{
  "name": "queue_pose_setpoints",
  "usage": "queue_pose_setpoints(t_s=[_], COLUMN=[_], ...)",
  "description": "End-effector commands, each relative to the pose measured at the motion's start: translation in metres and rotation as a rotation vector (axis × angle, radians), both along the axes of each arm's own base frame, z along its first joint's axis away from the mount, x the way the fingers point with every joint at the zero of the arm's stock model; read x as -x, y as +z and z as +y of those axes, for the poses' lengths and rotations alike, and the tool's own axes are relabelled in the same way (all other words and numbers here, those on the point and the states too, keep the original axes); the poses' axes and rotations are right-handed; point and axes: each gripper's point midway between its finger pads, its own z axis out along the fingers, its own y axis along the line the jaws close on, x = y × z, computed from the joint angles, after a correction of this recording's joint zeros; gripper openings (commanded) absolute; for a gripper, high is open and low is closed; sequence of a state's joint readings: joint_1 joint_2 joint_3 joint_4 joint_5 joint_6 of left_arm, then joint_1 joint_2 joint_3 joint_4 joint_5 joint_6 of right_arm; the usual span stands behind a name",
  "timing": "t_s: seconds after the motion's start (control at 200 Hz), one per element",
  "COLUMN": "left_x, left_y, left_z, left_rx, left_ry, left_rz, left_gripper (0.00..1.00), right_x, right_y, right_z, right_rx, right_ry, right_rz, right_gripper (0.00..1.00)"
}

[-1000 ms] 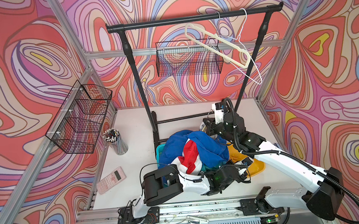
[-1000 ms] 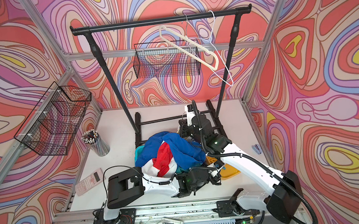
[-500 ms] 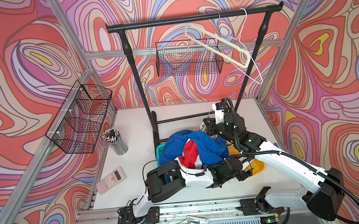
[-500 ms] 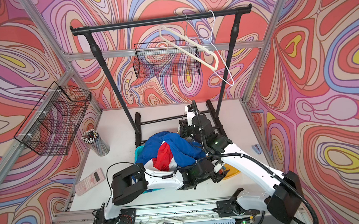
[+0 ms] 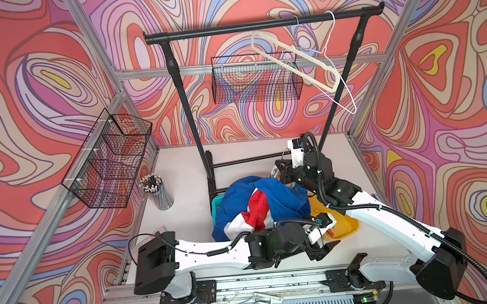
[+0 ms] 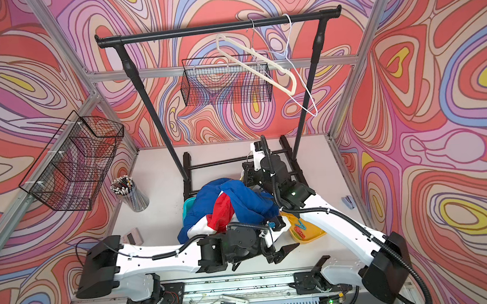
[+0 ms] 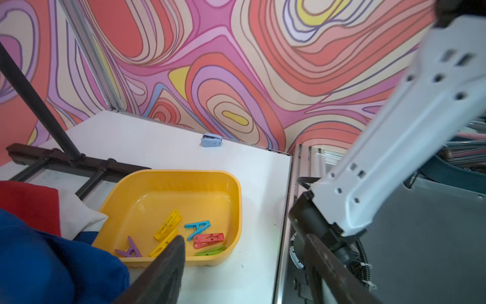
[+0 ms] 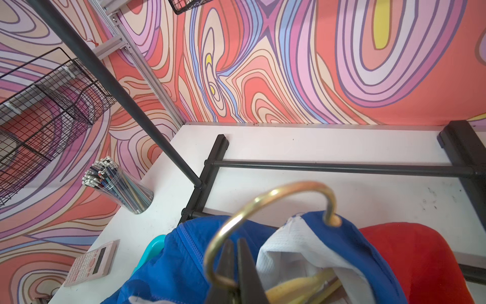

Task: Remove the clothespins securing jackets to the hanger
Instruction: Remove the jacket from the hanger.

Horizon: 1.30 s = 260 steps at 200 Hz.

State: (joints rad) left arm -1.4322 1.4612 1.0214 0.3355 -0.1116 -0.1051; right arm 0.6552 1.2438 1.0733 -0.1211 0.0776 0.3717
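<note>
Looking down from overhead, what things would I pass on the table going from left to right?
Cup of pencils → blue jacket → yellow tray → small blue stapler.

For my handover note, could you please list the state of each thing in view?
Left gripper: open, empty.
Right gripper: shut on hook.
Jacket: crumpled in a heap.
Clothespins: loose in tray.
Rail hangers: hanging, bare.
</note>
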Motion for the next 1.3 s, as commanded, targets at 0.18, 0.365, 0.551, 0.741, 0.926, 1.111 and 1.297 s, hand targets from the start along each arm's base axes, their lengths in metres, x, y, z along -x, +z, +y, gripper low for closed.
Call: queue_pose_setpoints(t_s=[0.18, 0.365, 0.551, 0.741, 0.926, 1.111, 1.297], left_x=[-0.01, -0.041, -0.071, -0.084, -0.074, -0.065, -0.057], left_y=[0.043, 0.054, 0.042, 0.031, 0.019, 0.005, -0.012], left_z=[0.083, 0.14, 0.177, 0.185, 0.195, 0.216, 0.228], left_rx=[-0.015, -0.066, -0.154, -0.188, -0.219, -0.218, -0.222], left_ry=[0.136, 0.367, 0.486, 0.513, 0.494, 0.508, 0.513], left_rz=[-0.017, -0.063, 0.027, 0.09, 0.153, 0.222, 0.28], left_gripper=[0.7, 0.73, 0.75, 0.74, 0.73, 0.72, 0.7], right_x=[0.001, 0.001, 0.0, 0.0, -0.002, -0.006, -0.01], right_y=[0.005, 0.008, 0.007, 0.006, 0.003, 0.004, 0.008], right_z=[0.003, 0.003, 0.004, 0.002, -0.002, -0.005, -0.008], right_rx=[-0.005, -0.013, -0.015, -0.012, 0.009, 0.019, 0.025], right_ry=[0.014, 0.014, 0.013, 0.003, -0.019, -0.044, -0.069], right_rz=[-0.018, -0.026, -0.024, -0.022, -0.016, -0.017, -0.022], right_gripper=[0.0, 0.0, 0.0, 0.0, 0.0, 0.0, 0.0])
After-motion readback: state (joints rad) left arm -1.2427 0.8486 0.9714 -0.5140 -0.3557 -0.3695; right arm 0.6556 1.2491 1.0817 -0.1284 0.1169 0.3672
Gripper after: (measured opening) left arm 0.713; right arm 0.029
